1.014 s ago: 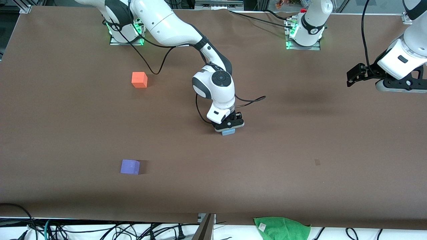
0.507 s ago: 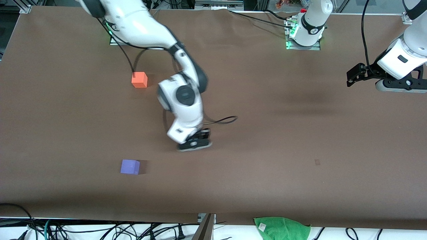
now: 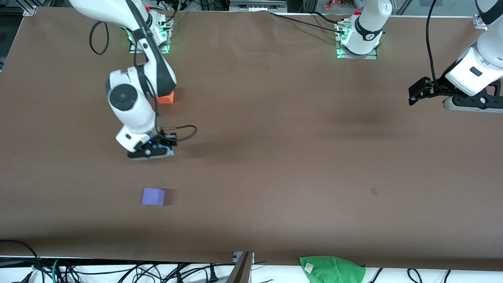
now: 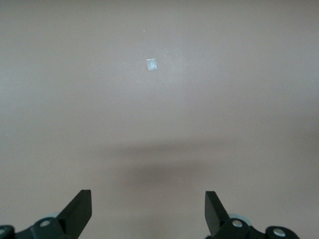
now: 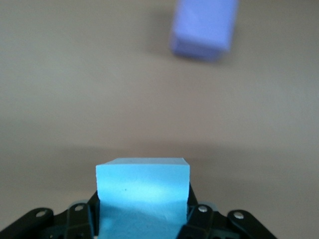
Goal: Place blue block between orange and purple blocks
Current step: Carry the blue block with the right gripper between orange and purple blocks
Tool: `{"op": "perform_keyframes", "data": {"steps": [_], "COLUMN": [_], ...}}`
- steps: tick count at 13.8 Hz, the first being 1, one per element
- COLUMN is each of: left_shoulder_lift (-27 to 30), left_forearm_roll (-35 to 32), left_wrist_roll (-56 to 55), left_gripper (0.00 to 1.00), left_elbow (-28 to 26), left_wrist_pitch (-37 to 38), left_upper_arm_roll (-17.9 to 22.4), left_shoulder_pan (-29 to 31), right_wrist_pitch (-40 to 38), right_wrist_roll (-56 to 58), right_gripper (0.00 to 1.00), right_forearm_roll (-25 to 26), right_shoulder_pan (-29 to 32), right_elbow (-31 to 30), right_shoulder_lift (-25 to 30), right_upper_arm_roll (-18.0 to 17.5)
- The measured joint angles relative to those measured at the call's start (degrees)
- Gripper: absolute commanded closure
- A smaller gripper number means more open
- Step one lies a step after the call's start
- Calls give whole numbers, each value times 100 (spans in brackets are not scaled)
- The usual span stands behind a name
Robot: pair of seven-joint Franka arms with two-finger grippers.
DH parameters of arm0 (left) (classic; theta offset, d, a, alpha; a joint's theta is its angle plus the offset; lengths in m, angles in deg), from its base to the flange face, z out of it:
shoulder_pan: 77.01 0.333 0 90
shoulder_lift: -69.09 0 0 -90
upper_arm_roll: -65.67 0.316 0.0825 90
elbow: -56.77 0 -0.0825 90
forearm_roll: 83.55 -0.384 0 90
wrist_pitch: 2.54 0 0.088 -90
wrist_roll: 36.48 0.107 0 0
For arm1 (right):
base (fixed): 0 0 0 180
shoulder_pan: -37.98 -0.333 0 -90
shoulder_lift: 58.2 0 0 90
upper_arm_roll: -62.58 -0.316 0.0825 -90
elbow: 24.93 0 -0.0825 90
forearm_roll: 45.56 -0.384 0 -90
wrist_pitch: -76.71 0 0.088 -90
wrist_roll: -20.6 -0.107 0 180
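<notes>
Between the orange block (image 3: 166, 98) and the purple block (image 3: 153, 196), over the brown desk (image 3: 275, 157), the right gripper (image 3: 151, 152) is hanging low with the blue block (image 5: 143, 191) clenched between its fingers. From the front camera only a sliver of the blue block is showing at the gripper's edge; the right wrist view is showing it plainly, squeezed on two opposing faces with its top face free. That side grip is probably chosen so the flat underside can meet the desk squarely when it is set down.

Being a cube, the blue block is offering no long axis to speak of; its faces are sitting level, and one face is looking toward the purple block, which is appearing ahead of it in the right wrist view. The orange block is lying farther from the front camera and is partly covered by the right arm's wrist; the purple block is lying nearer to that camera, well apart from the gripper. The spot under the gripper seems to be roughly on the line joining the two, so lowering and letting go looks like the remaining step.

The left gripper (image 4: 147, 211) is waiting over bare desk at the left arm's end, fingers spread and holding nothing
</notes>
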Motion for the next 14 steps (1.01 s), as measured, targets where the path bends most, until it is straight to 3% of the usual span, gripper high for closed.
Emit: {"op": "perform_keyframes", "data": {"steps": [3, 5, 14], "left_shoulder_lift": [-13, -13, -15], "left_forearm_roll": [0, 0, 0], "left_wrist_roll": [0, 0, 0], "left_gripper": [0, 0, 0], "left_elbow": [8, 12, 17], "left_wrist_pitch": [0, 0, 0], "left_upper_arm_roll": [-8, -8, -8], "left_shoulder_pan": [0, -1, 0], "right_wrist_pitch": [1407, 1822, 1896], "right_wrist_roll": [4, -69, -305], "right_gripper": [87, 87, 86], "right_forearm_roll": [0, -4, -411], "right_shoulder_pan": [5, 3, 1], "right_elbow": [-1331, -1699, -1649], "right_shoulder_lift": [147, 50, -22], "right_upper_arm_roll": [166, 168, 159]}}
